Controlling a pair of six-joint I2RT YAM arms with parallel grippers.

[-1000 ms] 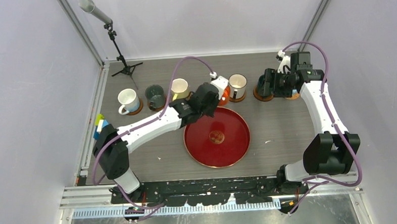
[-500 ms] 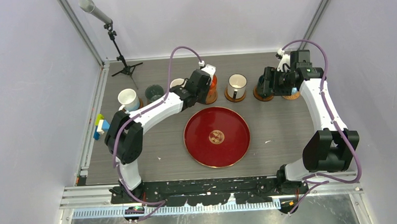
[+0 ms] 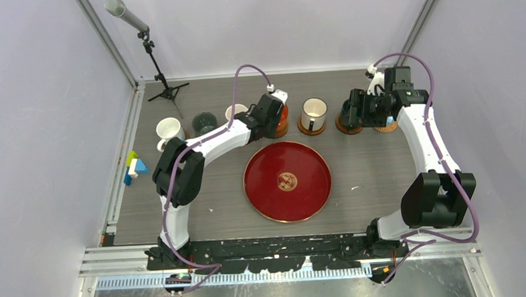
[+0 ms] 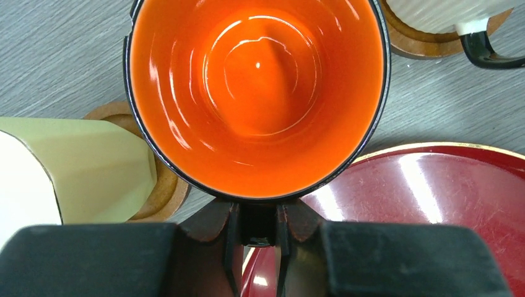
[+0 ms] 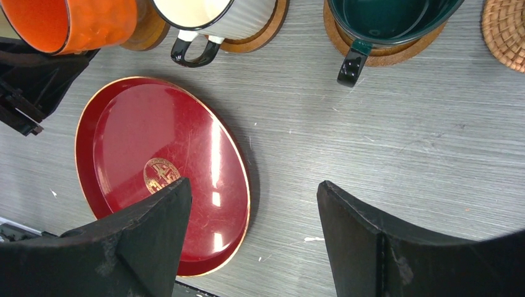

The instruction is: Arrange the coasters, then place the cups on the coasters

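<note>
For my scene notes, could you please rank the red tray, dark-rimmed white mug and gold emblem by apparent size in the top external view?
1. Dark red round lacquered tray
2. White ceramic dark-rimmed mug
3. Round gold emblem, slightly smaller than the mug

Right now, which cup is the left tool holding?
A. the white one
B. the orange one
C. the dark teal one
B: in the left wrist view the left tool is shut on the near side of the orange cup.

Cups [image 3: 313, 109]: six in view. Coasters [image 5: 402, 54]: at least five showing. Red tray [image 3: 268, 182]: one. Mic stand [image 3: 150, 53]: one.
</note>
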